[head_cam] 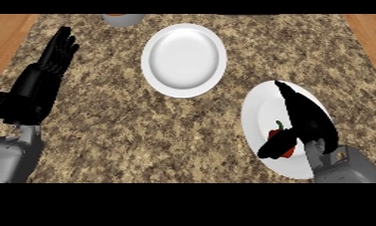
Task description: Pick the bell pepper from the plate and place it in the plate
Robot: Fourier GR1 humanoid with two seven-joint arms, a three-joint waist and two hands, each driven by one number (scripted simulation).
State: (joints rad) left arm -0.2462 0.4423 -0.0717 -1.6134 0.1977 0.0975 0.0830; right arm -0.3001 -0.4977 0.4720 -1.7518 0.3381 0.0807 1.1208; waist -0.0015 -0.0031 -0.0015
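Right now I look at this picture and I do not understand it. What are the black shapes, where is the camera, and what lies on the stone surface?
The camera sits in a humanoid robot's head, looking steeply down at a speckled counter. The black shapes are its hands. The left hand rests open at the left edge, holding nothing. The right hand is over the near plate, its thumb against a red bell pepper; a full grasp is not visible yet. A second plate lies farther back with nothing on it. A grey vessel shows partly at the far edge.
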